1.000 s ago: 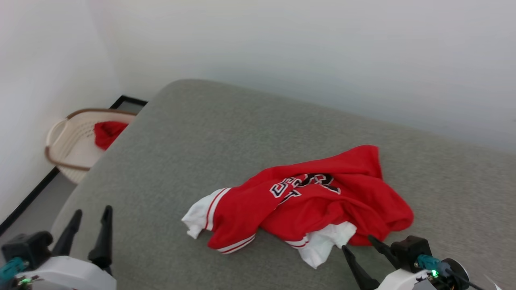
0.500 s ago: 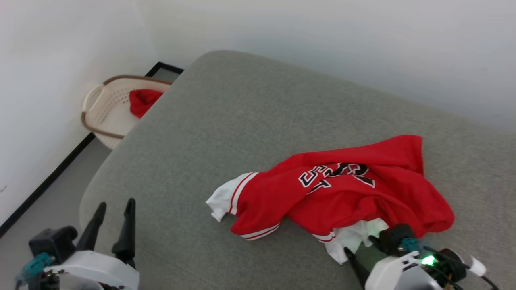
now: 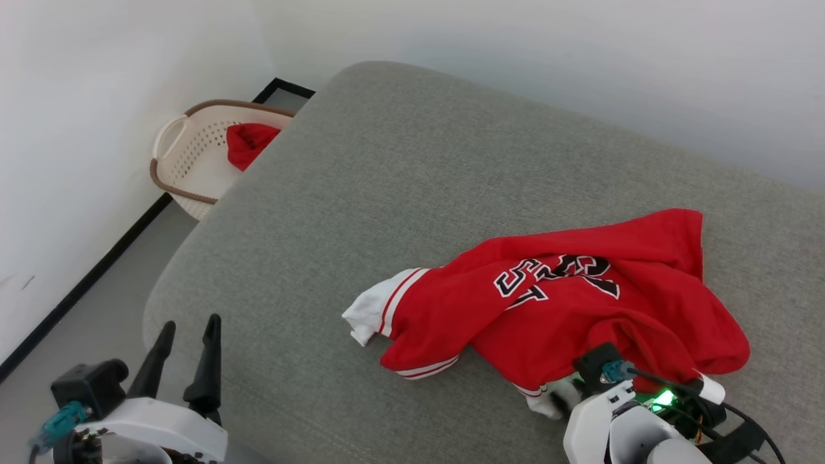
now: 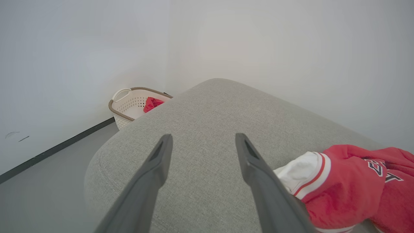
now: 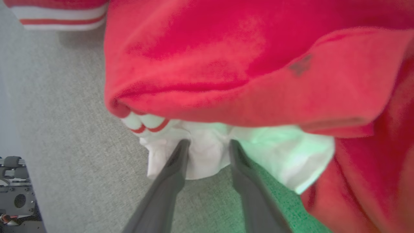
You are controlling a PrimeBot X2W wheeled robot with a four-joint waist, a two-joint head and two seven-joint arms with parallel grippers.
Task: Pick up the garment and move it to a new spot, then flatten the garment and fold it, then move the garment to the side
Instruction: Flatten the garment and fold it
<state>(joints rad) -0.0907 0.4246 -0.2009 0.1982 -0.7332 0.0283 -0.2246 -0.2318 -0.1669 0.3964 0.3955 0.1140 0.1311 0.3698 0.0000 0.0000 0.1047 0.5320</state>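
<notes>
The left gripper, at the lower left of the head view, has two long matte-black fingers that taper to blunt tips; in the left wrist view they look charcoal grey, flat-faced and wedge-shaped; behind them sits a glossy white wrist shell with rounded edges; a black boxy housing and a teal connector sit at its side; the right gripper has the same dark grey tapering fingers; at the lower right of the head view its white forearm shell carries a black block with a teal plug, a glowing green light and looping black cables.
</notes>
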